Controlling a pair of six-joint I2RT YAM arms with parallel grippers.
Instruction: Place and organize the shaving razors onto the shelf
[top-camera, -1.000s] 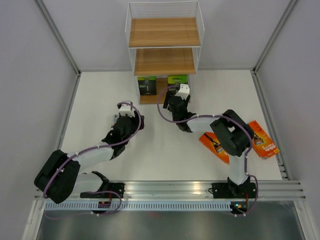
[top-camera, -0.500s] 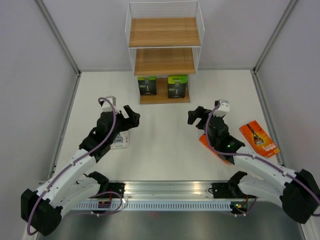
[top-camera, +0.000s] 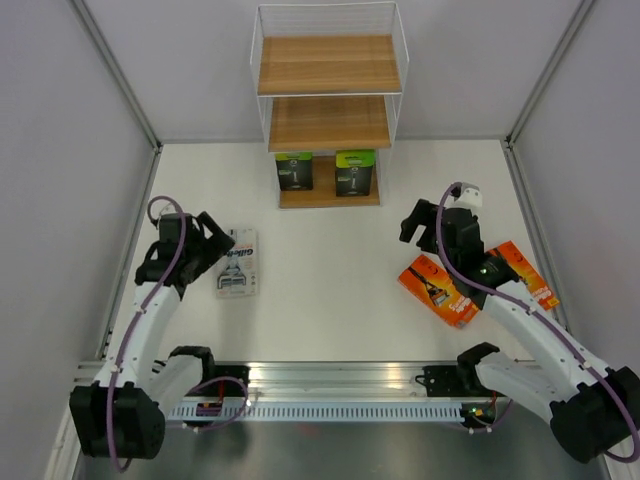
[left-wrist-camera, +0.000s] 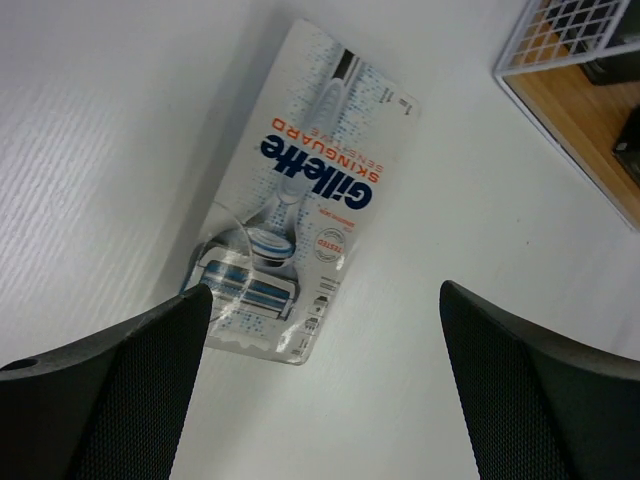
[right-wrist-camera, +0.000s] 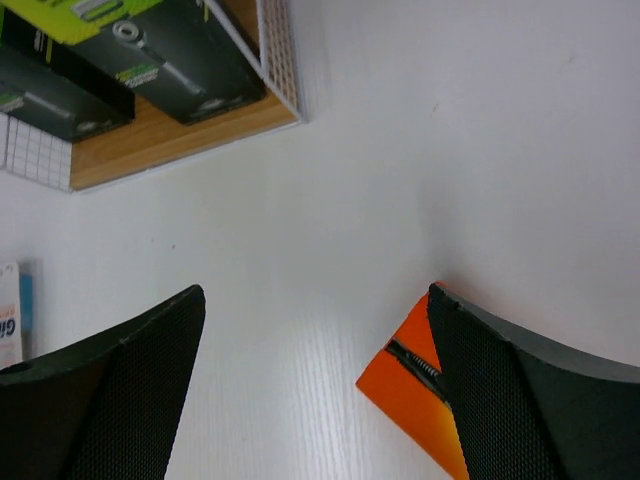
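Both hands (left-wrist-camera: 320, 380) (right-wrist-camera: 320, 390) open, empty

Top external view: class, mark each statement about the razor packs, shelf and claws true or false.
1. Two black packs sit on the lowest board of the shelf. True.
2. An orange pack lies on the top board. False: that board is bare; both orange packs lie on the table.
3. The left claw is shut on the blister pack. False: it is open, and the pack lies flat on the table.
4. The right claw is open and holds nothing. True.
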